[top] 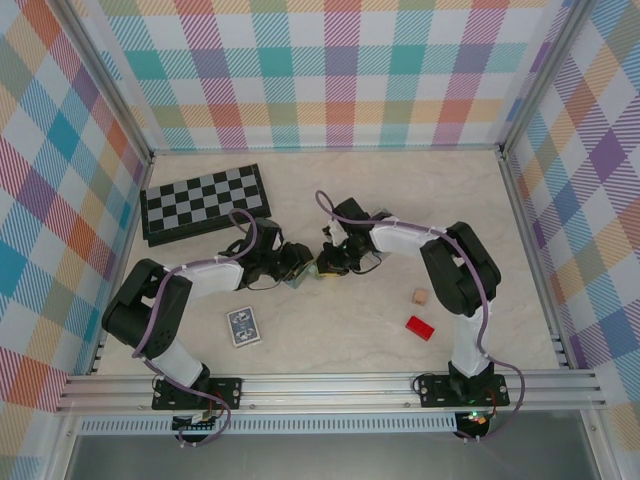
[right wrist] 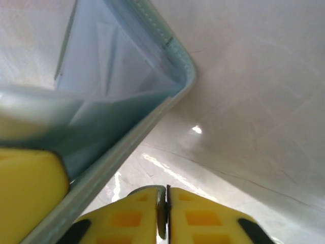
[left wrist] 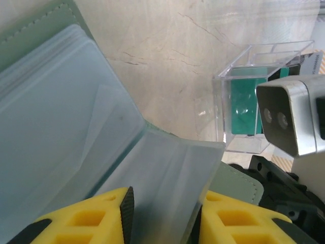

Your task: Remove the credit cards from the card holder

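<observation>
The card holder (top: 299,279) is a grey-green wallet lying open between both grippers at the table's middle. Its frosted clear sleeves (left wrist: 56,117) fan out in the left wrist view. My left gripper (left wrist: 163,218) is partly open around a bundle of those sleeves, with a yellow finger (left wrist: 91,221) on each side. My right gripper (right wrist: 166,206) has its fingers nearly shut with a thin grey-green flap between them. It sits just outside the holder's stitched edge (right wrist: 175,58), over bare table. The credit cards are hidden; the sleeves look pale, and I cannot make out a card in them.
A clear plastic tray (left wrist: 249,104) with teal pieces stands just beyond the holder, next to the right wrist camera (left wrist: 292,117). A chessboard (top: 205,203) lies at the back left. A playing-card pack (top: 243,326) lies front left. A red block (top: 420,327) and a small wooden cube (top: 419,296) lie front right.
</observation>
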Controlling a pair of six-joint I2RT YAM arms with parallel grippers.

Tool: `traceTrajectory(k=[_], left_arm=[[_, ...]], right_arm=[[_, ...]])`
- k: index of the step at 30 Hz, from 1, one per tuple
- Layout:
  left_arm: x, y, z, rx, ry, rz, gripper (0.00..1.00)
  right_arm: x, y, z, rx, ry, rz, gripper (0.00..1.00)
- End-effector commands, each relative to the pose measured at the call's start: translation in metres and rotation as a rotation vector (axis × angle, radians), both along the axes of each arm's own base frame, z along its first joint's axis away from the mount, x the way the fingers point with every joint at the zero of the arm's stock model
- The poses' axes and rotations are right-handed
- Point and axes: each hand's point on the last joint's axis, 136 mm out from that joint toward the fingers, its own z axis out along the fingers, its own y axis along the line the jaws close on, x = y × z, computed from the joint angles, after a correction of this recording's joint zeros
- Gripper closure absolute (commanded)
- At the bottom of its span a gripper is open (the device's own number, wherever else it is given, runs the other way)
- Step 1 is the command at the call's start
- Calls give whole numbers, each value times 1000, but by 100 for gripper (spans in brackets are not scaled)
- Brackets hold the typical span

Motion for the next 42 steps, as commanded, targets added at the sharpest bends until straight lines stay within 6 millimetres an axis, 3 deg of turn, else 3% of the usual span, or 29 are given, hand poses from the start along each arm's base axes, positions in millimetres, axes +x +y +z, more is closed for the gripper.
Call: traceTrajectory(k=[1,7,11,16,24,28,31,37,42], left_arm=[[-1,-16,6,-47,-20,-46,65],[0,-30,6,-58,-27,-75,62],[-2,-46,2,-61,-23,-110,61],[-5,-60,-8,-55,-10,-135,57],[-8,-64,-15,-44,1,-145,46],[-11,-62,-17,-40,4,-147,44],[-14,-60,-19,-27,16,-149,54],[-16,-56,-24,-9,35,-139,71],[-18,-47,-17,33,27,-132,79]], right_arm=[[19,-26,15,-48,-59,-98,79],[34,-62,36,-106,-169,-200,61],[38,-75,52,-129,-241,-243,58],[35,-64,66,-49,-248,-224,58],[27,-45,51,38,-139,-205,60],[27,-42,48,47,-119,-198,60],[26,-40,42,38,-94,-193,60],[18,-32,22,13,-26,-164,76],[14,-33,5,-39,1,-158,80]])
